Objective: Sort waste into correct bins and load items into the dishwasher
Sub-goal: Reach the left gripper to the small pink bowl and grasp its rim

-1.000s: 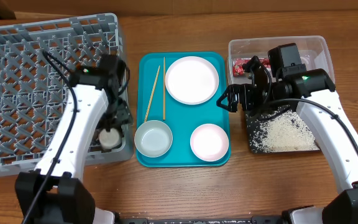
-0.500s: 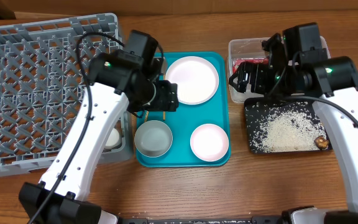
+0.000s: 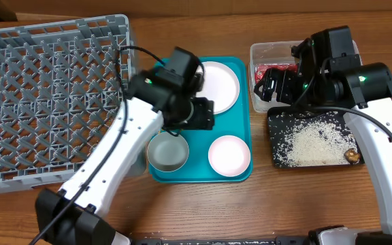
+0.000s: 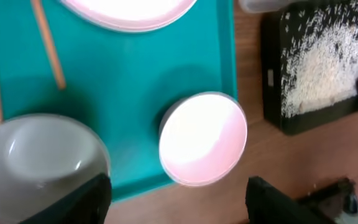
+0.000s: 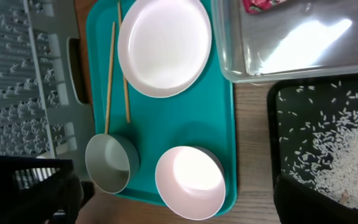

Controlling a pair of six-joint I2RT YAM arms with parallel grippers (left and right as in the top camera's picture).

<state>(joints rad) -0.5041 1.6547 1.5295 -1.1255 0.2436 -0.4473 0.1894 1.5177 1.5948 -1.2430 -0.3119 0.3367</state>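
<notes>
On the teal tray lie a large plate, a greyish bowl and a small pink dish. My left gripper hovers open over the tray's middle. In its wrist view the small dish sits just ahead of the empty left gripper, with the bowl and two chopsticks to the left. My right gripper hangs open over the clear tub, near the red wrapper. Rice covers the black tray, with a brown lump on it.
The grey rack fills the left side, right against the teal tray's left edge. The left arm crosses the rack's near right corner. In the right wrist view the plate, chopsticks and tub lie below the right gripper.
The left arm swung right from the rack's near right corner to above the teal tray. The right arm rose from beside the teal tray's right edge to above the clear tub, then held still.
</notes>
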